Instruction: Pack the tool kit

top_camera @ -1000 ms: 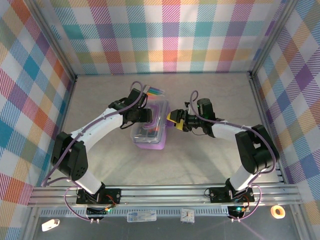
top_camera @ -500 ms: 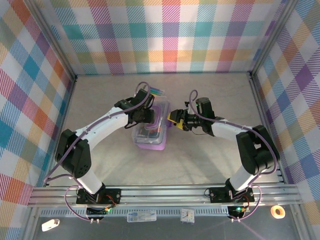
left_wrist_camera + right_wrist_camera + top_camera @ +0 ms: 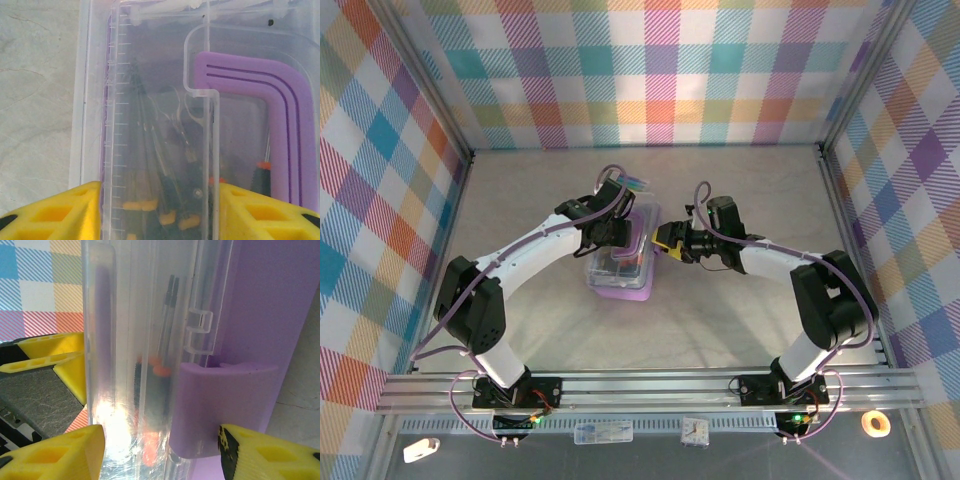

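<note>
**Fingers (image 3: pixel 50 212) astride the box lid**

Left gripper (image 3: pixel 160 212) straddles the clear lid (image 3: pixel 160 90), spread; whether it pinches, I cannot tell. Right gripper (image 3: pixel 160 452) gapes around the purple side latch. The tool kit (image 3: pixel 618 275), mid table (image 3: pixel 740 330), holds its screwdrivers (image 3: pixel 167 200). Closing seems in hand; next, probably press the lid shut.

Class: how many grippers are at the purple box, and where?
2. The left gripper straddles the clear lid near the box's far end; the right gripper straddles its right edge.

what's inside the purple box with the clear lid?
Through the clear hinged lid, slim black-and-orange-handled screwdrivers lie lengthwise. The purple plastic handle and lid glare hide the rest, so no count.
</note>
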### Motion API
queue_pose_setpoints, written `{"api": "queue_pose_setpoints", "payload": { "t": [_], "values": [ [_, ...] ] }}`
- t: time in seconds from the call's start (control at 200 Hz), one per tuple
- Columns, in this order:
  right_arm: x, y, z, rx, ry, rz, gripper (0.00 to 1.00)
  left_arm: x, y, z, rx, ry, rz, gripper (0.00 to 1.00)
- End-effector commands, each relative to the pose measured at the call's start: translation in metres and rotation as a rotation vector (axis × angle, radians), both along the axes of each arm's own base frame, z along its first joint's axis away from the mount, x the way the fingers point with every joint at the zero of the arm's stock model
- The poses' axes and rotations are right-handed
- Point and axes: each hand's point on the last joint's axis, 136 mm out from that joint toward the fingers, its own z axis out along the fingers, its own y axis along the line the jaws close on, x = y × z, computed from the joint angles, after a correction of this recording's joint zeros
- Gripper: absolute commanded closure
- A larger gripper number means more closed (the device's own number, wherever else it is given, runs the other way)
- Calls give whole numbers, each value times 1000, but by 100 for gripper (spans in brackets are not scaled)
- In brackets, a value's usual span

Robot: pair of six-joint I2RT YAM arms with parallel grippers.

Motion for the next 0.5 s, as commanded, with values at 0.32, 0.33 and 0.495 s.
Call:
{"api": "queue_pose_setpoints", "payload": {
  "t": [0.32, 0.33, 0.495],
  "values": [
    [5, 16, 10, 27, -15, 23, 40, -50, 9, -83, 84, 313, 4, 45],
    [6, 16, 10, 28, -15, 24, 40, -50, 9, -83, 84, 314, 4, 45],
    [5, 17, 0, 17, 6, 24, 40, -51, 6, -86, 87, 318, -5, 45]
  ]
}}
